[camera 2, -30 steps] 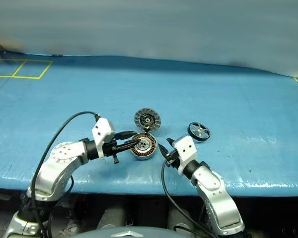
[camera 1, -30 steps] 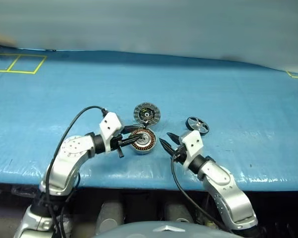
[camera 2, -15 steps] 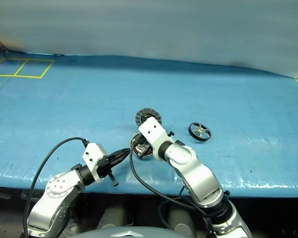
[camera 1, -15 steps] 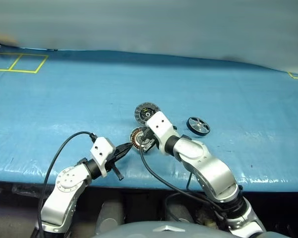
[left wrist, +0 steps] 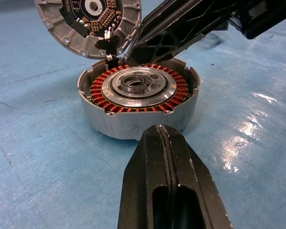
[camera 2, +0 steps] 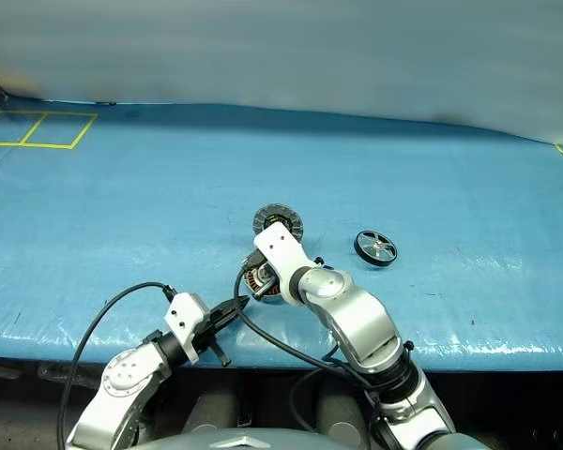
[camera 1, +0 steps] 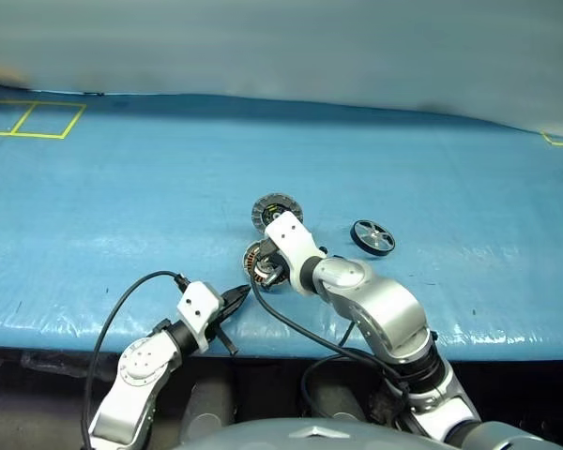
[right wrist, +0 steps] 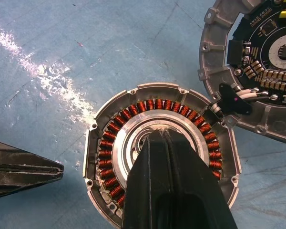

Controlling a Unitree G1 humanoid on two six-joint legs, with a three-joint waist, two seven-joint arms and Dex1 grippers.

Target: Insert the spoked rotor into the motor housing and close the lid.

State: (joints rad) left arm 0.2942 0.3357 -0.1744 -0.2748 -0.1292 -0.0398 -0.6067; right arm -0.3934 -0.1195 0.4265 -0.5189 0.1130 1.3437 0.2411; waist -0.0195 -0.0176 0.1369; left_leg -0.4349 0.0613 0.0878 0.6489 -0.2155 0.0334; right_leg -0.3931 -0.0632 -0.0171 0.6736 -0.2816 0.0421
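Note:
The motor housing [right wrist: 101, 125] is a silver cup with copper windings, standing on the blue table near its front edge. Its lid [right wrist: 257, 62] lies open just behind it, circuit face up, joined by short wires. My right gripper [right wrist: 162, 135] is shut and empty, angled down over the housing, its tips above the central hub. My left gripper [left wrist: 164, 131] is shut and empty, a short way in front of the housing and pointing at its wall [left wrist: 133, 126]. The spoked rotor [camera 1: 372, 236], a small black wheel, lies to the right.
The blue table cover [camera 1: 122, 187] stretches far to the left, right and back. Its front edge [camera 1: 75, 323] runs just below the left gripper. Yellow tape squares [camera 1: 38, 117] mark the far left corner, and a grey wall stands behind.
My left gripper has drawn back from the housing toward the table's front edge and shut. My right arm has swung left from beside the rotor to over the housing and shut too.

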